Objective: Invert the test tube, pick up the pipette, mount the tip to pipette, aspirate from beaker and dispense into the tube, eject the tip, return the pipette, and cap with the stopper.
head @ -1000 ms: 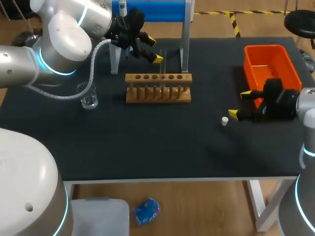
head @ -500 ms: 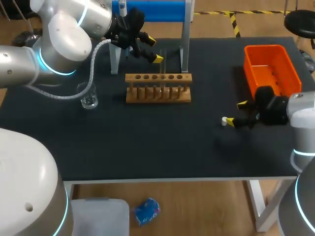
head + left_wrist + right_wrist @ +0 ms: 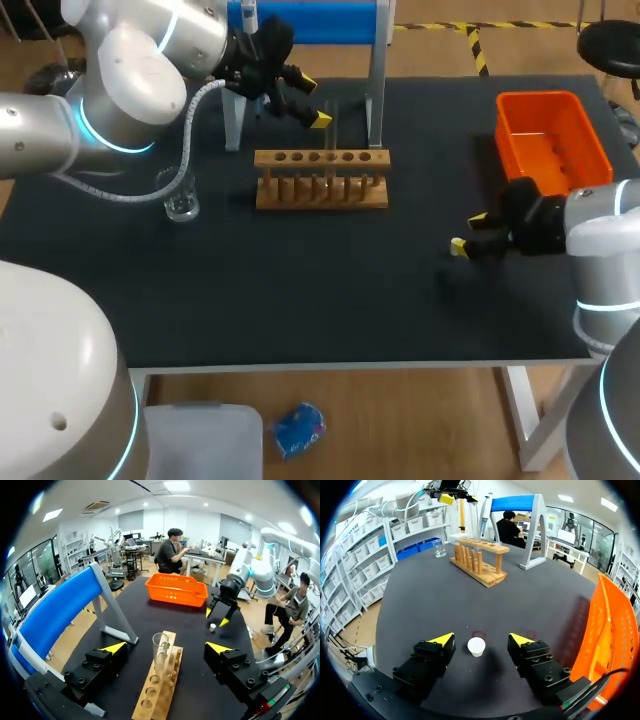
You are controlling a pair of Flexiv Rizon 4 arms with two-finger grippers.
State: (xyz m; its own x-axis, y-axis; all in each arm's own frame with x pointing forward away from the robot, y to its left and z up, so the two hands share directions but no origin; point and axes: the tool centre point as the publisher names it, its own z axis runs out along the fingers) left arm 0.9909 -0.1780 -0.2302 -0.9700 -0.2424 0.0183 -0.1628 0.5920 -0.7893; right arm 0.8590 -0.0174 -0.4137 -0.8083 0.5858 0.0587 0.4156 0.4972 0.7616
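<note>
A small white stopper [image 3: 476, 646] stands on the black table between the fingers of my right gripper [image 3: 481, 640], with a gap on each side, so that gripper is open. In the head view, my right gripper [image 3: 468, 232] sits left of the orange bin and partly hides the stopper. A clear test tube [image 3: 160, 652] stands upright in the wooden rack [image 3: 159, 692], between the wide-open fingers of my left gripper [image 3: 166, 647]. In the head view, my left gripper [image 3: 314, 102] hovers behind the rack [image 3: 320, 182] beside the tube [image 3: 332, 122]. A glass beaker [image 3: 181, 203] stands left of the rack.
An orange bin [image 3: 552, 135] sits at the table's back right, close to my right arm. A blue-topped stand [image 3: 310, 22] with grey legs rises behind the rack. Bare black tabletop [image 3: 300, 290] stretches across the front.
My right gripper has moved left and come down around the stopper, its fingers drawing closer together. The left arm, tube and rack have stayed put.
</note>
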